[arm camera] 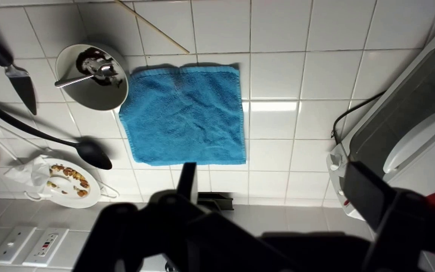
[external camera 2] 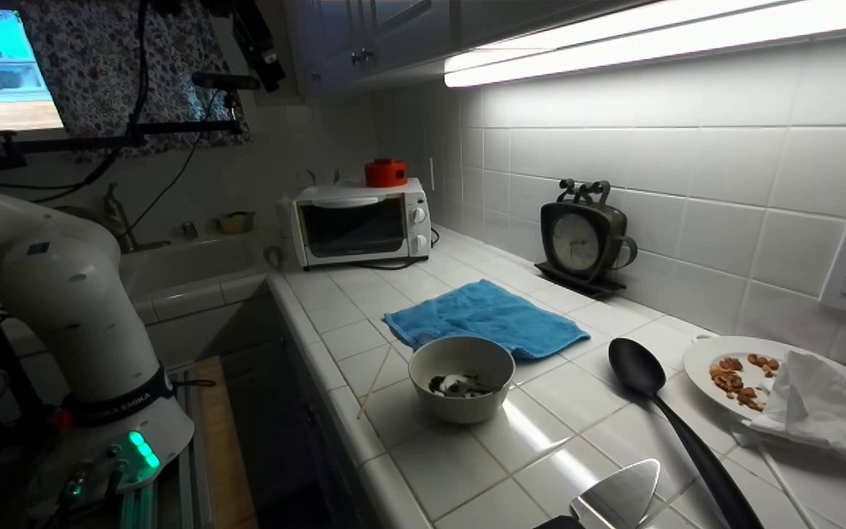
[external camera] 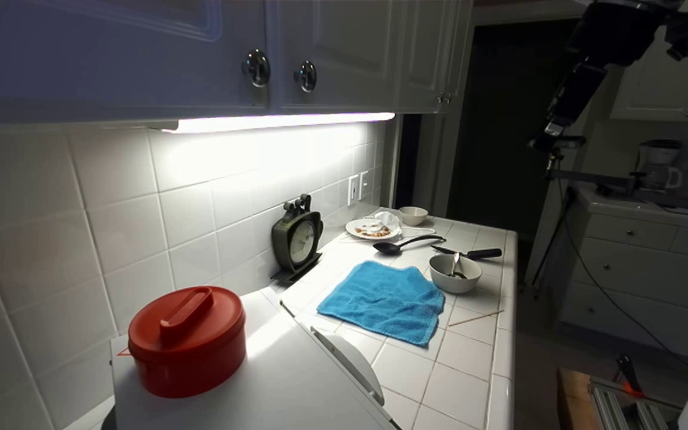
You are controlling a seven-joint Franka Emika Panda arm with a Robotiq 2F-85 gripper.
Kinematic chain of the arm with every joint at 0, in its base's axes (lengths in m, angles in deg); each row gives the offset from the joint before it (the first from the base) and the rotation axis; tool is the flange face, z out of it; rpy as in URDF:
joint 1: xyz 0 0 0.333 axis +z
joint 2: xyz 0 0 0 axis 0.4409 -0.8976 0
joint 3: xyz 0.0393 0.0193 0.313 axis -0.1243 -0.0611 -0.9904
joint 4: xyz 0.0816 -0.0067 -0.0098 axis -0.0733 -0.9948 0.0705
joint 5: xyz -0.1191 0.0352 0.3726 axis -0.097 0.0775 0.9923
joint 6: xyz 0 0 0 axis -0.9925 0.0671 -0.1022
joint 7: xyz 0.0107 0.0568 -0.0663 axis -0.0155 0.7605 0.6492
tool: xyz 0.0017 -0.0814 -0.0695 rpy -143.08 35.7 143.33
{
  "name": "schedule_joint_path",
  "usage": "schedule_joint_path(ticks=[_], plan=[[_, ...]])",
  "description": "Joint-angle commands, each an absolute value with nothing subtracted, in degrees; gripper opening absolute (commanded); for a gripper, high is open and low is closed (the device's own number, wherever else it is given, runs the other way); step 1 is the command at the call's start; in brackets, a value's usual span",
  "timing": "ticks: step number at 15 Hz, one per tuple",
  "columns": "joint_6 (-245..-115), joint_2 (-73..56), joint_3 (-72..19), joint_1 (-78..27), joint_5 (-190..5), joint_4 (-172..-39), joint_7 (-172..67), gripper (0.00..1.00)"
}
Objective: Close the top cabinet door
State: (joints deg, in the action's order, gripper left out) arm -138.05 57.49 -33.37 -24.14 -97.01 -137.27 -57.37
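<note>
I have one tool (arm camera: 276, 183) with two fingers (arm camera: 367, 193). On the table (arm camera: 274, 75) I count two bowls (arm camera: 100, 98), one plate (arm camera: 76, 202), one napkin (arm camera: 30, 173), one blue towel (arm camera: 187, 117), one black spoon (arm camera: 93, 155), one cake server (arm camera: 20, 84), one thin stick (arm camera: 155, 28), one dial-faced piece (external camera 2: 577, 239) and one toaster oven (external camera 2: 353, 226), with one red pot (external camera: 187, 343) atop. I see at least one metal utensil (arm camera: 76, 79). Two cover plates (arm camera: 6, 251) sit on the wall (external camera: 132, 239). In an exterior view, four cabinet doors (external camera: 344, 42) over the table carry four knobs (external camera: 306, 76).
</note>
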Motion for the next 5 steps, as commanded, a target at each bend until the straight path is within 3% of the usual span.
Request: schedule_joint_path(ticks=[1, 5], plan=[[-138.0, 57.4, -34.0, -25.3, -96.3, -137.1, -56.7, 1.0], [-137.9, 57.7, -34.0, -25.3, -96.2, -137.1, -56.7, 1.0]])
